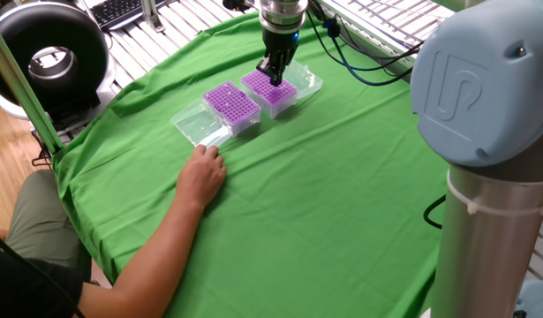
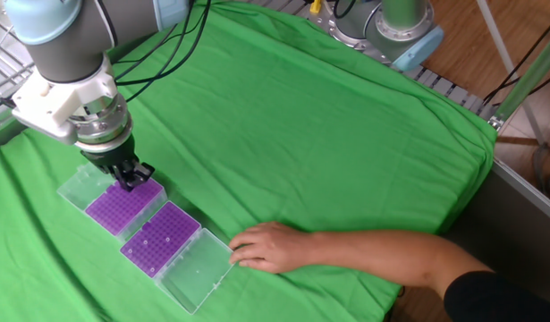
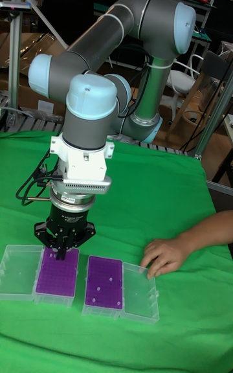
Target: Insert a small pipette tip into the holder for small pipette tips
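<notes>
Two purple tip racks in clear boxes with open lids lie side by side on the green cloth. My gripper [image 1: 273,76] [image 2: 129,180] [image 3: 61,254] points straight down over the farther rack [image 1: 273,90] [image 2: 121,207] [image 3: 57,274], its fingertips at the rack's top near one edge. The fingers are pinched together; a small pipette tip between them is too small to make out. The nearer rack [image 1: 232,104] [image 2: 160,240] [image 3: 103,283] shows a few pale dots on its face. Which rack is the holder for small tips I cannot tell.
A person's hand [image 1: 203,175] [image 2: 267,247] [image 3: 165,256] rests on the cloth against the nearer box's open clear lid [image 1: 199,128] [image 2: 196,269] [image 3: 140,292]. The arm's large grey base [image 1: 483,168] stands at the cloth's right side. Cables [image 1: 350,53] trail behind the gripper.
</notes>
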Robot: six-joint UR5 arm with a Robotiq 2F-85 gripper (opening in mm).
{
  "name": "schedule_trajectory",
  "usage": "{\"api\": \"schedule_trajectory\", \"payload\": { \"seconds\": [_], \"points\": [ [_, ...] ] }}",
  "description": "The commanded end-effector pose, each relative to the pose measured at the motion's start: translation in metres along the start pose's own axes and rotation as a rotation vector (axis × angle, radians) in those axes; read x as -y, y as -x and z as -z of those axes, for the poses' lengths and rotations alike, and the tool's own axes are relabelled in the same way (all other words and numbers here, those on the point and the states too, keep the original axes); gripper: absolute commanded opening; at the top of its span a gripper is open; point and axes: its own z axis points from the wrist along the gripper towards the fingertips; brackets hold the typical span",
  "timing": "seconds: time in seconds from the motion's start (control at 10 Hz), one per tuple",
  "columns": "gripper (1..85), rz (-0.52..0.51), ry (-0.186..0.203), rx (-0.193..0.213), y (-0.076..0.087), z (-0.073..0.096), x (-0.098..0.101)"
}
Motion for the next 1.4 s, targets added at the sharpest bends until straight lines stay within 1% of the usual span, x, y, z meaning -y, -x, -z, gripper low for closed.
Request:
{"api": "schedule_trajectory", "payload": {
  "seconds": [0.0,0.1,0.3,0.6,0.8,1.0,1.2,1.3],
  "points": [
    [2.3,0.007,0.031,-0.005,-0.003,-0.001,-0.006],
    [12.3,0.029,0.047,-0.037,-0.013,-0.001,-0.009],
    [17.3,0.037,0.047,-0.037,-0.014,-0.001,-0.008],
    [21.0,0.043,0.048,-0.040,-0.015,-0.001,-0.009],
    [21.0,0.042,0.045,-0.042,-0.015,-0.001,-0.008],
    [21.0,0.029,0.052,-0.045,-0.016,-0.001,-0.010],
    [23.7,-0.017,0.073,-0.059,-0.014,0.002,-0.022],
    [24.0,-0.057,0.077,-0.081,-0.011,0.006,-0.031]
  ]
}}
